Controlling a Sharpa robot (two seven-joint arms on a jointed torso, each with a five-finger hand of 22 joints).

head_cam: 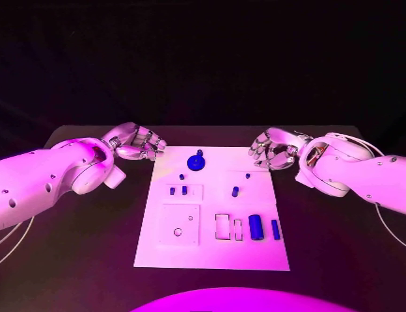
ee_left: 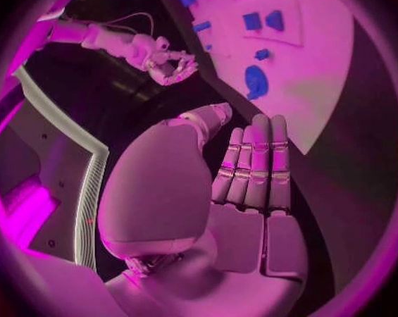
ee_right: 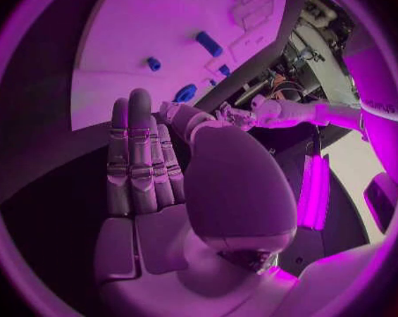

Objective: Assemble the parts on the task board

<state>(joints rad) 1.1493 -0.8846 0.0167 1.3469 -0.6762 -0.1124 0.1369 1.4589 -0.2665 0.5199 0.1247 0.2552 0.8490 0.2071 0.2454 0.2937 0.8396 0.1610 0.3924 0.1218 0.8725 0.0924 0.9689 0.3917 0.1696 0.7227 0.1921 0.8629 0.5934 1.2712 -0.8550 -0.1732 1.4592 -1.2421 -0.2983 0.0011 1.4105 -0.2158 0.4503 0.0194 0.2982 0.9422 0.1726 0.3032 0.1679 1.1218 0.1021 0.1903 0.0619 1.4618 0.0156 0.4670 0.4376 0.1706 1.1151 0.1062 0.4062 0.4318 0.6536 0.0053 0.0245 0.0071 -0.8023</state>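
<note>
The white task board lies in the middle of the black table. A round blue part stands near its far edge. Small blue pegs sit in the middle row, and a blue cylinder lies in the near right section. My left hand hovers off the board's far left corner and holds nothing. My right hand hovers at the far right corner, also holding nothing. In the left wrist view my left hand shows straight fingers short of the board and the round part. My right hand looks the same, with the round part beyond it.
Recessed slots lie beside the cylinder, and a square plate with a hole is at the near left. A thin blue bar lies by the right edge. Black table surrounds the board on both sides.
</note>
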